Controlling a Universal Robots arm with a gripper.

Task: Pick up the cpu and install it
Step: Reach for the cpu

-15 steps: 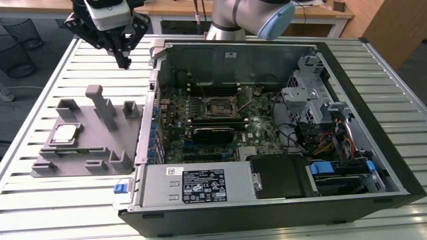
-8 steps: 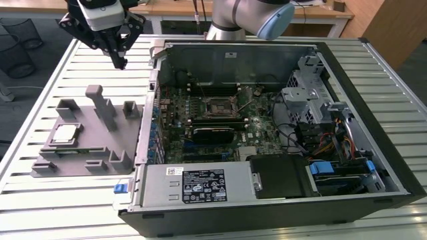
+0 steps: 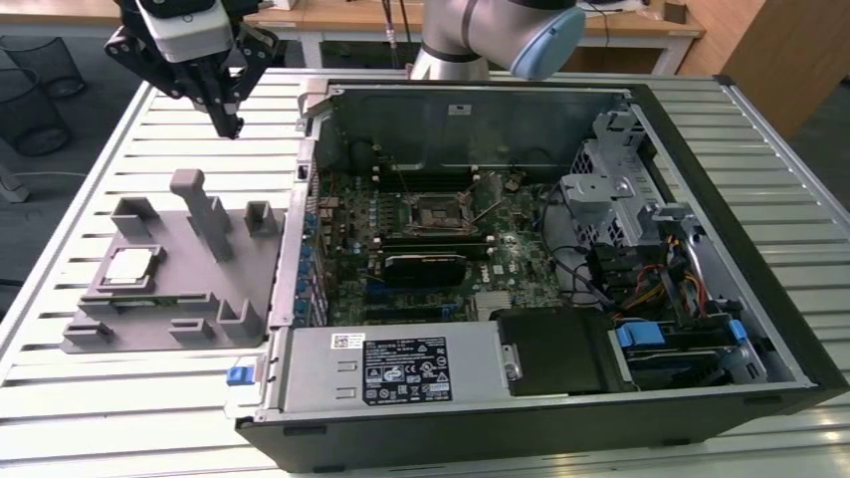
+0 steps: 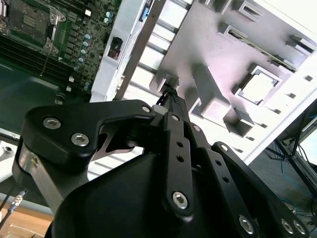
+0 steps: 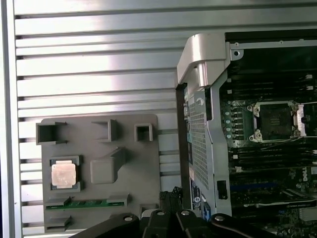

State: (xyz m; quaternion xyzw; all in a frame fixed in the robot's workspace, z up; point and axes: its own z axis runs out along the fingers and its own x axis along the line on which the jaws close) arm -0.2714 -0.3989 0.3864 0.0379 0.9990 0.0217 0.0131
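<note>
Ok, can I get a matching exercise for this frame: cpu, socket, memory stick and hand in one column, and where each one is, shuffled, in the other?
1. cpu
2. socket
3. memory stick
4. hand

A. inside the open computer case
B. raised over the slatted table, holding nothing
C. in the square recess of the grey tray
D. in the long slot of the grey tray

Pairs: 1-C, 2-A, 3-D, 4-B

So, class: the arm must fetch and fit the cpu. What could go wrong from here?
1. The cpu lies in a walled recess of the grey fixture; the claw, hanging above the table, might clip the tall post nearby.
2. The socket sits inside the case, past its metal wall; a low carry could strike that wall.
</note>
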